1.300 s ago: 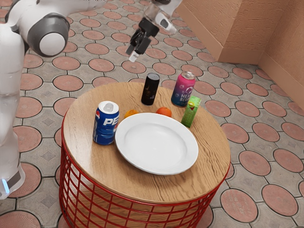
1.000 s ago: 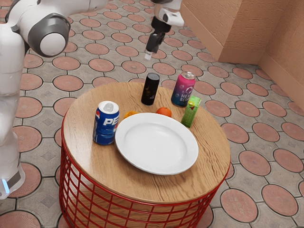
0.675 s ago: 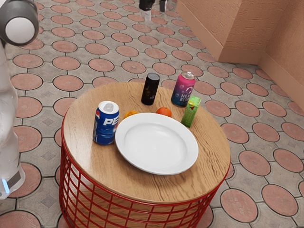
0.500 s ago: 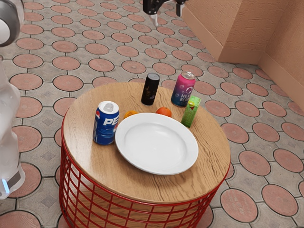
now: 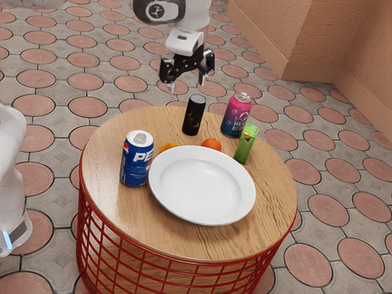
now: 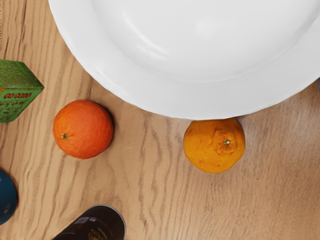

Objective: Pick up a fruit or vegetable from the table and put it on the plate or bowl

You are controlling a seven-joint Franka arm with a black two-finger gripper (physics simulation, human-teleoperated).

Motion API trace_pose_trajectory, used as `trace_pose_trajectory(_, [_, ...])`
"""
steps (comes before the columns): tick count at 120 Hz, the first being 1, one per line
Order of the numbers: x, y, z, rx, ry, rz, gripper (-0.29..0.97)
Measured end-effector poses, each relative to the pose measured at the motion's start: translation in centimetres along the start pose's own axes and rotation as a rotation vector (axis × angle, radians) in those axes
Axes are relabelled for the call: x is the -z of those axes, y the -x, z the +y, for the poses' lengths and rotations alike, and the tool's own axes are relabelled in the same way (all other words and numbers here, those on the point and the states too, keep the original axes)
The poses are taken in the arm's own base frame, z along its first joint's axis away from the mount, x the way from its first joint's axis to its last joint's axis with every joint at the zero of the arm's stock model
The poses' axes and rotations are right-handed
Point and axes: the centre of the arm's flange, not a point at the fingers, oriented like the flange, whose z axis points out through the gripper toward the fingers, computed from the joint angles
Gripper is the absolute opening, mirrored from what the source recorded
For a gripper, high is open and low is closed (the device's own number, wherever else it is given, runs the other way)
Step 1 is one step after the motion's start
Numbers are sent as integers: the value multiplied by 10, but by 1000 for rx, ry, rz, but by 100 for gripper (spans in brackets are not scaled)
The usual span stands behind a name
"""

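Overhead in the exterior view, above the far edge of the counter (image 5: 116, 196): claw (image 5: 187, 68), pointed down, fingers spread wide, gripping nothing. Just below it and nearest to it, a black can (image 5: 193, 114), upright on the wood. Below the claw and off toward the exterior view's right, a pink can (image 5: 236, 114), upright. Nearer the camera from that, a green carton (image 5: 246, 143), also upright. Farther below the claw, past the black can, the deep orange fruit (image 5: 211, 144) and the paler orange fruit (image 5: 168, 146), both on the counter, well apart from the fingers, both at the far rim of the white plate (image 5: 202, 184). Lower and toward the exterior view's left of the claw, a blue Pepsi can (image 5: 136, 158), upright beside the plate. Under the wooden top, a red wire frame (image 5: 122, 263).

Next, the wrist view, looking straight down from the claw. Beneath it, bare counter (image 6: 165, 200) with the two fruits side by side. Deep orange fruit (image 6: 83, 128) just beside the plate (image 6: 200, 75) rim, near the green carton (image 6: 15, 90). Paler orange fruit (image 6: 214, 145) tucked against the rim, its edge partly hidden by it. Between and beyond the fruits, away from the plate, the dark top of the black can (image 6: 95, 227). Beside that, past the carton, a sliver of something dark blue (image 6: 5, 197), too little to identify.
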Motion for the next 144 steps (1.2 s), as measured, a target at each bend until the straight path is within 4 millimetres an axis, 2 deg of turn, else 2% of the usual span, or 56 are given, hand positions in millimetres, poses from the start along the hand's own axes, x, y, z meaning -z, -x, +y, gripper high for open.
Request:
trace_pose_trajectory(11, [-19, 17, -13, 23, 15, 25, 68])
trace_pose_trajectory(53, [-74, 24, -36, 47, 91, 29, 68])
trace_pose_trajectory(69, [-90, 27, -41, 54, 117, 21, 68])
trace_pose_trajectory(88, [-103, 46, -45, 87, 137, 19, 68])
trace_pose_trajectory(144, [-152, 39, -59, 82, 190, -9, 68])
